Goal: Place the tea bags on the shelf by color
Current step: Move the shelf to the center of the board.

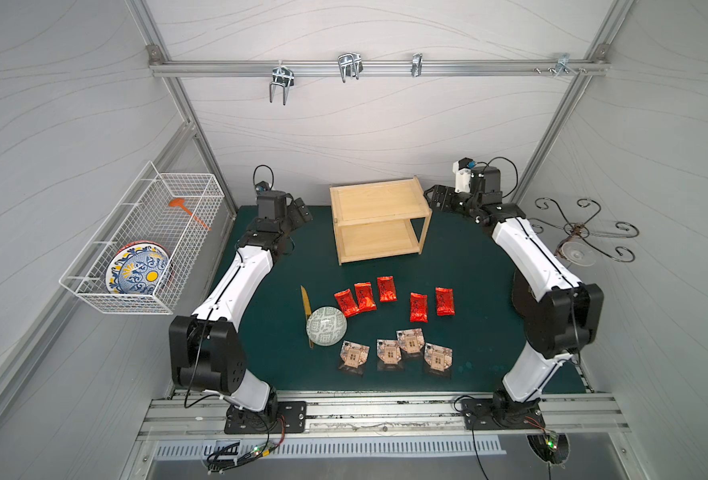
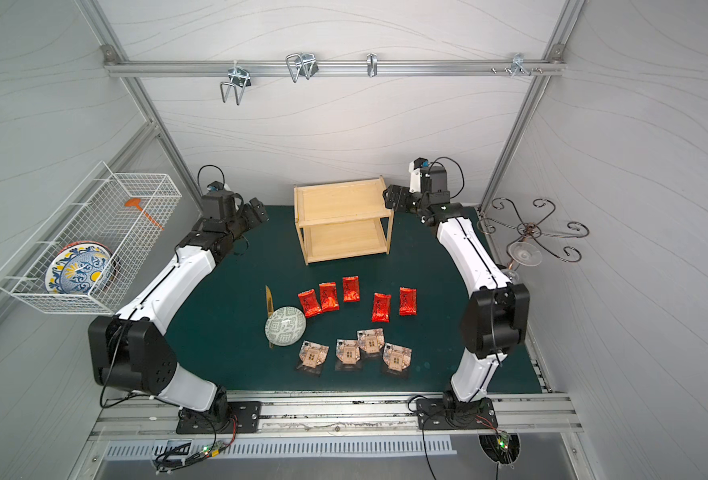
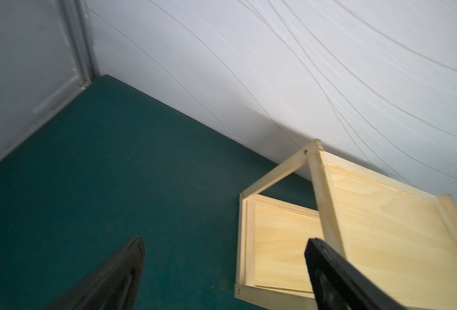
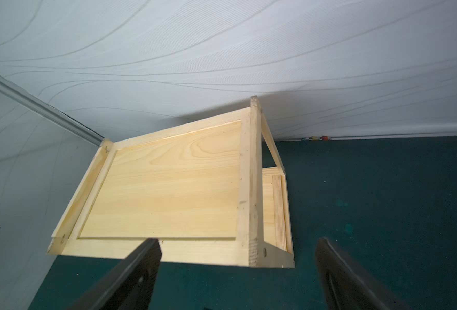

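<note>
Tea bags [image 1: 419,306]: you have all nine lying flat on the table, mid-front, well apart from the shelf.
Table [image 1: 481,291]: dark green mat, with both arm bases on a metal rail at its front edge.
Room: white wavy-lined walls on an aluminium frame. You see a hook rail [image 1: 377,68] on the back wall, a wire basket [image 1: 144,232] with a patterned plate [image 1: 136,272] on the left wall, and a curly wire rack [image 1: 585,228] on the right.
Red bags [image 1: 387,289]: five in a loose row nearer the shelf, long axes front to back. The leftmost tilts and touches its neighbour.
Tan bags [image 1: 438,358]: four in a row nearer the front, pictures up. The middle two overlap.
Bowl [image 1: 326,331]: just left of both rows, lying over a thin gold strip [image 1: 304,299].
Shelf [image 1: 379,199]: by the back wall, long axis left to right, open front facing the bags.
Left arm [image 1: 227,286]: elbow out, forearm reaching back. Your left fingers [image 3: 125,268] are spread, over the mat beside the shelf's left end.
Right arm [image 1: 535,257]: mirrored. Your right fingers [image 4: 139,268] are spread, near the shelf's right end, gripping nothing.
</note>
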